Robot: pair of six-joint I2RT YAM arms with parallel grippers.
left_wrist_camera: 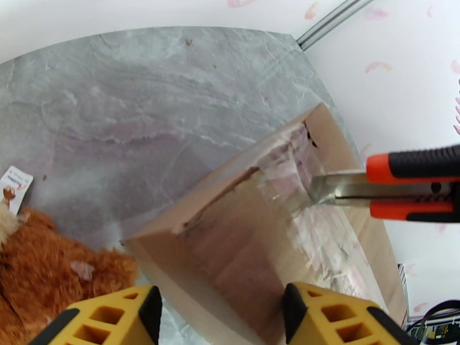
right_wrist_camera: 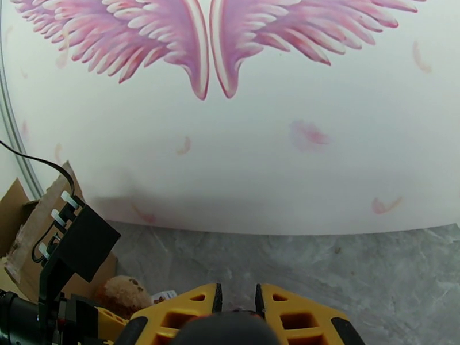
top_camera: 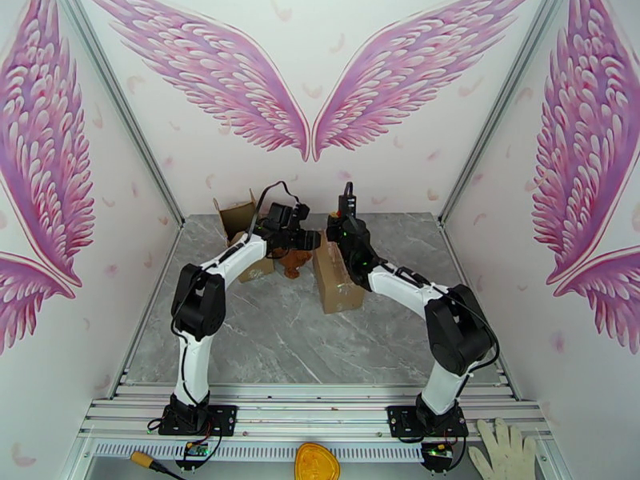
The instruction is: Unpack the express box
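Note:
The express box, brown cardboard taped along its top, lies mid-table and shows close up as the box in the left wrist view. My left gripper is open at the box's far left end, its yellow fingers straddling a corner; whether they touch it I cannot tell. My right gripper is shut on an orange-and-black utility knife, at the box's far end. The knife's blade rests on the taped seam.
A brown teddy bear lies left of the box, also the bear beside my left fingers. An opened cardboard box stands at the back left. The back wall is close behind both grippers. A white glove lies off the table's front.

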